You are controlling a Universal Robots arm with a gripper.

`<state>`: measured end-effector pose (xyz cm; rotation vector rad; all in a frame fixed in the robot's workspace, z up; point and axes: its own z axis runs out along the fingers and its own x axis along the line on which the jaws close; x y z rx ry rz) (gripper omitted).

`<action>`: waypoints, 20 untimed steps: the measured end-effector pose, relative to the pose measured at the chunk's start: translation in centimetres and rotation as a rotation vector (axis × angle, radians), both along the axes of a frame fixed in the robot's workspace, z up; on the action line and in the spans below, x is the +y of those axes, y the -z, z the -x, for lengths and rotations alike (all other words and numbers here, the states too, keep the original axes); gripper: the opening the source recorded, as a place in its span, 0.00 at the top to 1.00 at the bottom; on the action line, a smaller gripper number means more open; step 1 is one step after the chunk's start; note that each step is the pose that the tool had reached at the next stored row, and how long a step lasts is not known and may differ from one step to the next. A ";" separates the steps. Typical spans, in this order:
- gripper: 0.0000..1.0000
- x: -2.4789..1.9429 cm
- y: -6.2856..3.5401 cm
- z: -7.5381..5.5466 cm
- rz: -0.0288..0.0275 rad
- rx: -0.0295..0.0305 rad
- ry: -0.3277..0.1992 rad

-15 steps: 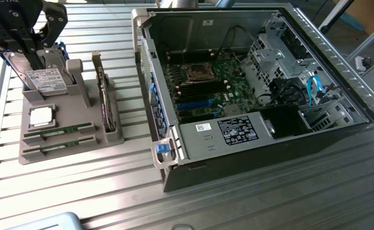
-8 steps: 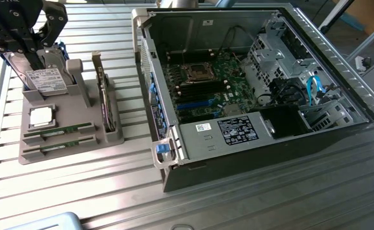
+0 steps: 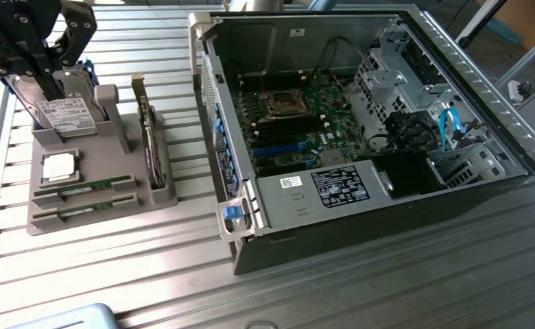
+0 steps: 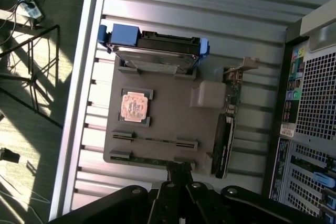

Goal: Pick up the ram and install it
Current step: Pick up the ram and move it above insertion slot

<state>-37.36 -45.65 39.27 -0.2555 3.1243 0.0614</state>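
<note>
Two ram sticks lie side by side in slots at the near end of a grey holder tray (image 3: 103, 205). Each is a thin green strip: one ram stick (image 3: 84, 186) (image 4: 155, 141), and the other ram stick (image 3: 84, 209) (image 4: 152, 157) beside it. My black gripper (image 3: 43, 65) (image 4: 180, 170) hangs above the tray's far end, over the hard drive, well clear of both sticks. Its fingers are shut with nothing between them. The open computer case (image 3: 359, 116) lies at the exterior view's right, with its motherboard (image 3: 295, 127) showing.
The tray also holds a silver hard drive (image 3: 62, 113) (image 4: 155, 53), a CPU chip (image 3: 59, 166) (image 4: 135, 106) and an upright expansion card (image 3: 149, 137) (image 4: 226, 129). All stand on a ribbed metal table (image 3: 158, 274). A pale box corner (image 3: 66, 319) sits at the front edge.
</note>
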 end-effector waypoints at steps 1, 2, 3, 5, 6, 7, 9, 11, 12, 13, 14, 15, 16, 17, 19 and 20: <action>0.90 0.00 0.00 0.0 0.0000 0.0000 -0.004; 0.90 -0.01 0.00 0.0 0.0000 0.0000 -0.009; 0.90 -0.01 0.00 0.0 0.0000 0.0000 -0.013; 0.90 0.00 0.00 0.0 0.0000 0.0000 -0.024; 0.90 -0.01 0.00 0.0 0.0000 0.0000 -0.029; 0.90 -0.01 0.00 0.0 0.0000 0.0000 -0.034; 0.90 -0.01 0.00 0.0 0.0000 0.0000 -0.046; 0.90 -0.01 0.00 0.0 0.0000 0.0000 -0.061; 0.90 -0.01 0.00 0.0 0.0000 0.0000 -0.070; 0.90 -0.01 0.00 0.0 0.0000 0.0000 -0.079; 0.90 -0.02 0.00 0.0 0.0000 -0.0001 -0.088; 0.90 -0.02 0.00 0.0 0.0000 0.0000 -0.096; 0.90 -0.02 0.00 0.0 0.0000 0.0000 -0.105; 0.90 -0.02 0.00 0.0 0.0000 0.0000 -0.112; 0.90 -0.02 0.00 0.0 0.0000 0.0000 -0.130; 0.90 -0.02 0.00 0.0 0.0000 -0.0001 -0.138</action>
